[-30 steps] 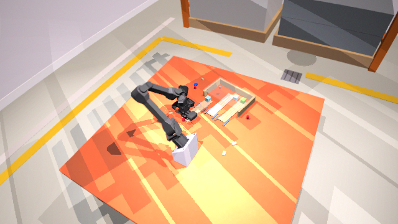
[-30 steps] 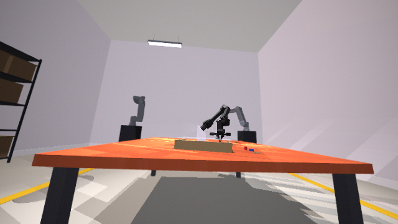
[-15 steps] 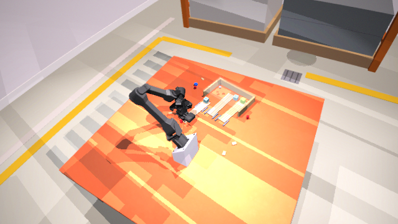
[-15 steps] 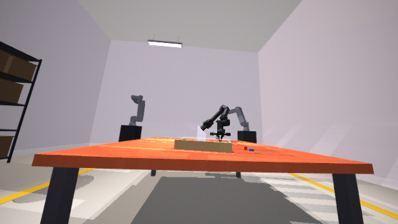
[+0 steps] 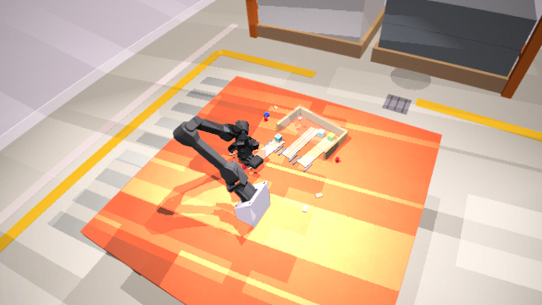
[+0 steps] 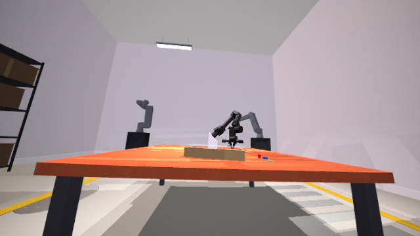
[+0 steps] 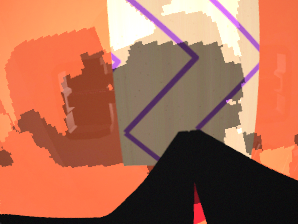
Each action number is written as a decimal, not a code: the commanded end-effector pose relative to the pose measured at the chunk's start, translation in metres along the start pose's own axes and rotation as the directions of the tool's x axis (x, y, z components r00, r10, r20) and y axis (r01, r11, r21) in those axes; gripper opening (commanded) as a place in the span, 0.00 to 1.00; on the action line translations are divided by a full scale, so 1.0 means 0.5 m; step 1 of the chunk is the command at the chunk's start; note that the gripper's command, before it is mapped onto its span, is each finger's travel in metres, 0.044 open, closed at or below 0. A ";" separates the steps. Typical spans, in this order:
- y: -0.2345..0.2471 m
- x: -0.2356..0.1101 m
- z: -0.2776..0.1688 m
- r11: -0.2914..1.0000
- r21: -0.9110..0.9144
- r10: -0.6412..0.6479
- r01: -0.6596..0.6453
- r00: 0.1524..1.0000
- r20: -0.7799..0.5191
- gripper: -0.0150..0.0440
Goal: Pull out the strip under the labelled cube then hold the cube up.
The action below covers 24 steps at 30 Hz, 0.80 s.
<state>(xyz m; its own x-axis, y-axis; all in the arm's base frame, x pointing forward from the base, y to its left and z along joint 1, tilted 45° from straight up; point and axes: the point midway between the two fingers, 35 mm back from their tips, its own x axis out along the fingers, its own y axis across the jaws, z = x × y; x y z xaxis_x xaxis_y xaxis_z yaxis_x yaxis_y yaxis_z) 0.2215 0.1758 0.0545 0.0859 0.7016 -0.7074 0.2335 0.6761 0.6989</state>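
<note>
My gripper (image 6: 232,148) (image 7: 188,141) is shut, its fingertips together and low over the near end of a pale strip (image 5: 273,147) (image 7: 160,100) with purple zigzag lines. The strip lies out toward the arm, left of the others in the top view. A teal cube (image 5: 278,137) appears to sit at its far part. A light blue cube (image 5: 321,132) and a green cube (image 5: 331,136) are at the far ends of the other strips, near the wall. No label is readable. The fingertips are hidden in the top view; nothing plainly shows clamped between them.
A low tan wall (image 5: 335,145) (image 6: 204,153) borders the strips at the back and sides. Thin grey-blue bars lie beside the strips. A blue piece (image 5: 266,114) (image 6: 265,158) lies left of the wall and a red piece (image 5: 337,159) right of it. Small white pieces lie on the table.
</note>
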 end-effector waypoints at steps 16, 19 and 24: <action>0.000 -0.080 0.063 1.000 -0.024 -0.011 0.010 0.999 -0.040 0.57; 0.000 -0.081 0.087 1.000 -0.025 -0.011 0.010 0.999 -0.040 0.70; -0.001 -0.083 0.124 1.000 -0.026 -0.011 0.010 0.999 -0.039 0.92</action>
<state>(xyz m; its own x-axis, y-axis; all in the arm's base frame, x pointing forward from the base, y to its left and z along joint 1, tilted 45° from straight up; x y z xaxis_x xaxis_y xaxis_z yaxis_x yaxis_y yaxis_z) 0.2663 0.1354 0.0771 0.0443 0.7004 -0.7123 0.2132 0.6900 0.6917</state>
